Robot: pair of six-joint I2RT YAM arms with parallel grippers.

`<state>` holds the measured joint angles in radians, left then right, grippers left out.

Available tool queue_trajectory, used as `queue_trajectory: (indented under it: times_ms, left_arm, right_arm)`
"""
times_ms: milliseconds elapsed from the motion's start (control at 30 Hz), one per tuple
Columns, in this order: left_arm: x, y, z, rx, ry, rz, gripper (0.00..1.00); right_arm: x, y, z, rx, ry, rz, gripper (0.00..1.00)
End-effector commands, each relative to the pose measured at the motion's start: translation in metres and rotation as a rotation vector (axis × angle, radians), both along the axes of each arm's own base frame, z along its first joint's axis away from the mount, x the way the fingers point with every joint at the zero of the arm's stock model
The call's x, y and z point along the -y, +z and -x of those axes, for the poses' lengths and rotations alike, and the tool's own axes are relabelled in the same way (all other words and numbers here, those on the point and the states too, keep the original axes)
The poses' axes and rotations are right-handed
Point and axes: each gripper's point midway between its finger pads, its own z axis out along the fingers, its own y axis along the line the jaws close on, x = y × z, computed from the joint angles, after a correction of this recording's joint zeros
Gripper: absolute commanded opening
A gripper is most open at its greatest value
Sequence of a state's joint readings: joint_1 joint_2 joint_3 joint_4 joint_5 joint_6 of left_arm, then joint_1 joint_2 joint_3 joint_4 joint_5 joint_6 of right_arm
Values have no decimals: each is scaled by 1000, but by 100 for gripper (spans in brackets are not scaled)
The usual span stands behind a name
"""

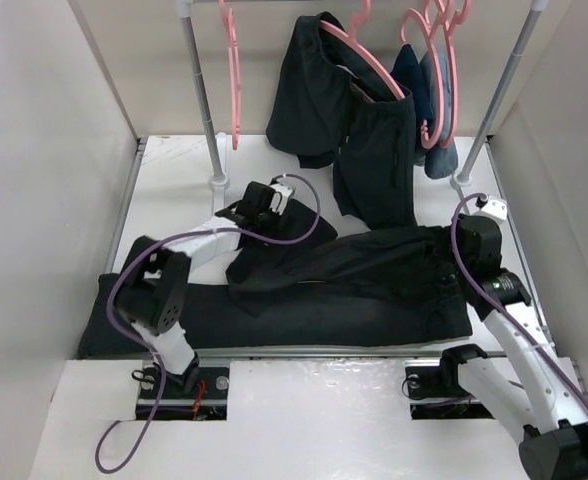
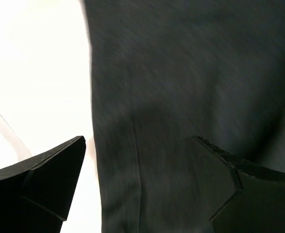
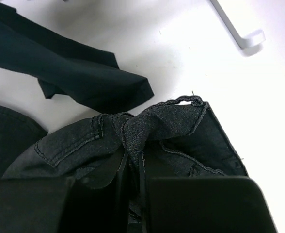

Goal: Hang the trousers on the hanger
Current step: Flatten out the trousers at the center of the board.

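The trousers [image 1: 324, 310], plain black soft cloth, lay stretched across the white table [image 1: 174, 185], one leg flat along the near edge and the other bunched over it. The right gripper [image 3: 133, 167] was pinched tight on their stitched waistband at the right end. The left gripper [image 2: 140, 141] hovered over the cloth's edge, fingers spread wide, holding nothing. An empty pink hanger [image 1: 232, 80] hung on the rack [image 1: 202, 100] behind.

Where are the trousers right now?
In the top view the trousers lie across the near half of the table, waist end at the right, pinched by the right gripper.
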<state>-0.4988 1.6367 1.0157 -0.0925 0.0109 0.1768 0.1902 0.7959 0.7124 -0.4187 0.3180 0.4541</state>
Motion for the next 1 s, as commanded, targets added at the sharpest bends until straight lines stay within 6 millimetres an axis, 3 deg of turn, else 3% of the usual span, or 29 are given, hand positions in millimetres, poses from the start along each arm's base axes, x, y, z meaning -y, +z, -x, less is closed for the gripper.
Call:
queue_trajectory:
  times_ms: [0, 33, 67, 167, 200, 233, 267, 333, 400, 433, 467, 500, 567, 600, 700, 733, 767, 800, 867, 933, 967]
  left_arm:
    - [8, 20, -53, 124, 204, 82, 88]
    - [6, 3, -58, 91, 213, 58, 89]
    - [11, 7, -68, 99, 213, 64, 90]
    - [14, -23, -69, 18, 204, 22, 90]
    - [13, -42, -65, -35, 185, -19, 90]
    - [15, -36, -66, -43, 171, -21, 90]
    - [12, -54, -65, -87, 161, -43, 86]
    - [13, -61, -64, -121, 136, -71, 55]
    - [10, -61, -65, -110, 112, -98, 30]
    - [-1, -59, -64, -109, 138, -118, 0]
    - [-4, -58, -60, -116, 138, -122, 0]
    - [-18, -42, -64, -94, 159, -116, 0]
    - [-35, -26, -52, -109, 184, -122, 0]
    - [-40, 9, -54, -46, 183, -99, 0]
    - [-65, 59, -38, -4, 202, -94, 0]
    - [-77, 100, -35, 75, 220, -65, 0]
    - [-87, 115, -29, 99, 228, -65, 0]
    - [-101, 143, -17, 153, 258, -55, 0]
    - [-129, 163, -5, 200, 309, -87, 0]
    - [-157, 158, 16, 192, 360, -169, 0]
    - [-177, 154, 31, 187, 402, -197, 0]
  right_arm:
    - [-3, 36, -8, 156, 29, 14, 0]
    - [-2, 38, -6, 173, 29, 11, 0]
    - [-2, 38, -6, 171, 32, 20, 0]
    - [1, 37, -2, 172, 24, 23, 0]
    - [2, 39, -1, 181, 15, 25, 0]
    - [2, 39, -1, 181, 15, 25, 0]
    - [3, 42, 0, 190, 15, 23, 0]
    - [8, 45, 2, 204, -14, 32, 0]
    - [13, 52, 5, 229, -38, 36, 0]
    - [17, 52, 6, 230, -59, 45, 0]
    - [20, 56, 8, 242, -71, 46, 0]
    - [22, 58, 9, 253, -83, 48, 0]
    - [29, 61, 11, 262, -114, 55, 0]
    - [31, 61, 12, 263, -126, 60, 0]
    - [33, 59, 13, 278, -139, 48, 0]
    - [33, 59, 13, 281, -144, 35, 0]
    - [32, 55, 13, 278, -152, 13, 0]
    - [31, 53, 13, 273, -157, 0, 0]
    - [30, 44, 13, 251, -174, -36, 0]
    - [29, 38, 13, 219, -185, -54, 12]
    - [30, 22, 16, 151, -230, -89, 20]
